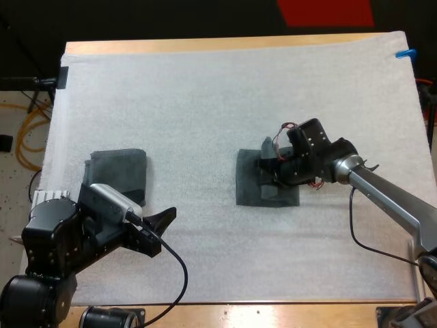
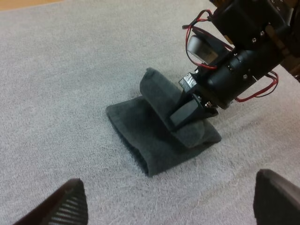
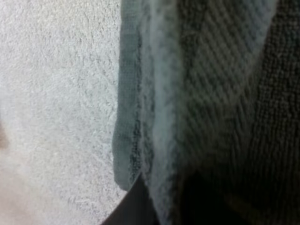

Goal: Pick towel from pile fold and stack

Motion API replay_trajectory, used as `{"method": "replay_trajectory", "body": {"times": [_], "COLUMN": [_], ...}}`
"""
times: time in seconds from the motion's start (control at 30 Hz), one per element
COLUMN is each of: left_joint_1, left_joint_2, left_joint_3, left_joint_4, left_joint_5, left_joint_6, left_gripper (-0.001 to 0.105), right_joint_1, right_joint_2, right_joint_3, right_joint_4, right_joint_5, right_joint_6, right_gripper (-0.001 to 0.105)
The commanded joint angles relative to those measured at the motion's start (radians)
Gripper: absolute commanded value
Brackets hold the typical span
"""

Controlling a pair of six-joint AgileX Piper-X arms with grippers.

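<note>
Item: towel point(image 1: 249, 190), half-folded on the mat under my right pincer point(image 1: 270, 168), which clamps its raised flap; my left pincer point(image 1: 156, 229) gapes empty beside the stack point(image 1: 117, 169); risk: flap slips, fold skews.

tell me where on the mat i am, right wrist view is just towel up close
Observer: Your right gripper is at the towel near the middle of the mat.
Operator: any other towel out there
Observer: Yes, a second towel lies at the mat's left side.
Operator: and the left arm
Observer: The left gripper is just right of the second towel, with its fingers open and holding nothing.
</note>
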Motion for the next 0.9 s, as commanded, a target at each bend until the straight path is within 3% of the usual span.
{"method": "replay_trajectory", "body": {"times": [0.0,0.03,0.1,0.2,0.23,0.4,0.87], "left_joint_1": [-0.001,-0.001,-0.001,-0.001,-0.001,-0.001,-0.001], "left_joint_2": [0.001,0.001,0.001,0.001,0.001,0.001,0.001], "left_joint_3": [-0.002,-0.002,-0.002,-0.002,-0.002,-0.002,-0.002], "left_joint_4": [0.003,0.003,0.003,0.003,0.003,0.003,0.003], "left_joint_5": [-0.004,-0.004,-0.004,-0.004,-0.004,-0.004,-0.004], "left_joint_6": [-0.003,-0.003,-0.003,-0.003,-0.003,-0.003,-0.003], "left_gripper": [0.071,0.071,0.071,0.071,0.071,0.071,0.071], "right_joint_1": [0.0,0.0,0.0,0.0,0.0,0.003,0.006], "right_joint_2": [-0.007,-0.007,-0.009,-0.015,-0.017,-0.026,-0.067], "right_joint_3": [-0.009,-0.009,-0.009,-0.009,-0.009,-0.01,-0.01], "right_joint_4": [-0.033,-0.04,-0.089,-0.163,-0.171,-0.149,-0.131], "right_joint_5": [-0.034,-0.046,-0.124,-0.297,-0.307,-0.251,-0.233], "right_joint_6": [-0.002,-0.002,0.001,0.001,0.001,0.009,-0.013], "right_gripper": [0.013,0.018,0.039,0.061,0.063,0.065,0.064]}}
